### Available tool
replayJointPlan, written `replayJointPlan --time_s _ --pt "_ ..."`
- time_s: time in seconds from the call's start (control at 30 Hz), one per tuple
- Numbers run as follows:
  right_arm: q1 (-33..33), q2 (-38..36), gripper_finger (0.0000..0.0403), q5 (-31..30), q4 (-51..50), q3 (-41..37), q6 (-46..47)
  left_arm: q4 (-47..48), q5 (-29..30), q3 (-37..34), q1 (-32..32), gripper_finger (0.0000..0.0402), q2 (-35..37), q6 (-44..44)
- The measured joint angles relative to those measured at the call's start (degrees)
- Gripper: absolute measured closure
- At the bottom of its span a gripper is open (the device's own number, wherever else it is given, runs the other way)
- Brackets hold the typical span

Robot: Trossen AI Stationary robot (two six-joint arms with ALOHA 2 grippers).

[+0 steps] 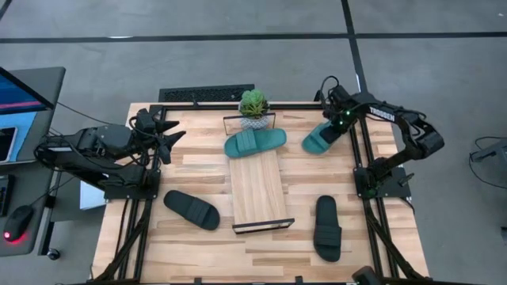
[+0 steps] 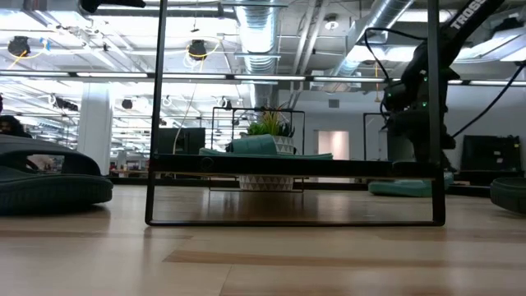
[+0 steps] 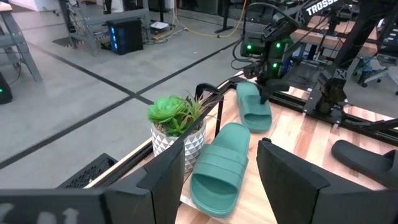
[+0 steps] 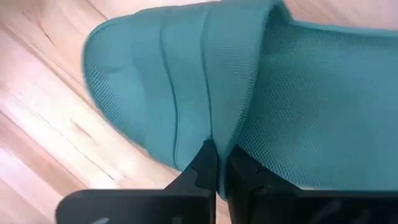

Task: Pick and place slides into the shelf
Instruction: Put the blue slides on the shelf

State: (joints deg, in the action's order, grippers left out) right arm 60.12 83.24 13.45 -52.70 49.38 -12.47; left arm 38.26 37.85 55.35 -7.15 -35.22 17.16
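My right gripper (image 4: 217, 163) is pinched on the teal slide's (image 1: 321, 138) strap, so next I should lift it toward the shelf (image 1: 257, 190).

Grey concrete floor (image 1: 238, 20) crossed by dark lines; exposed silver ceiling ducts (image 2: 263, 33) overhead; a dark desk with a lit monitor (image 1: 20, 91) alongside.

2 teal slides (image 1: 255, 142), 2 black slides (image 1: 192, 210) — 1 shelf (image 1: 257, 190), 1 plant (image 1: 253, 107).
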Motion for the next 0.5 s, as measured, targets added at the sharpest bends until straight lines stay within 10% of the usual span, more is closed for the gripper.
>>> replayJointPlan --time_s 0.5 --pt "0.5 -4.5 0.0402 4.0 -12.1 13.3 -0.1 0.1 0.0 0.0 0.0 0.0214 0.0 0.2"
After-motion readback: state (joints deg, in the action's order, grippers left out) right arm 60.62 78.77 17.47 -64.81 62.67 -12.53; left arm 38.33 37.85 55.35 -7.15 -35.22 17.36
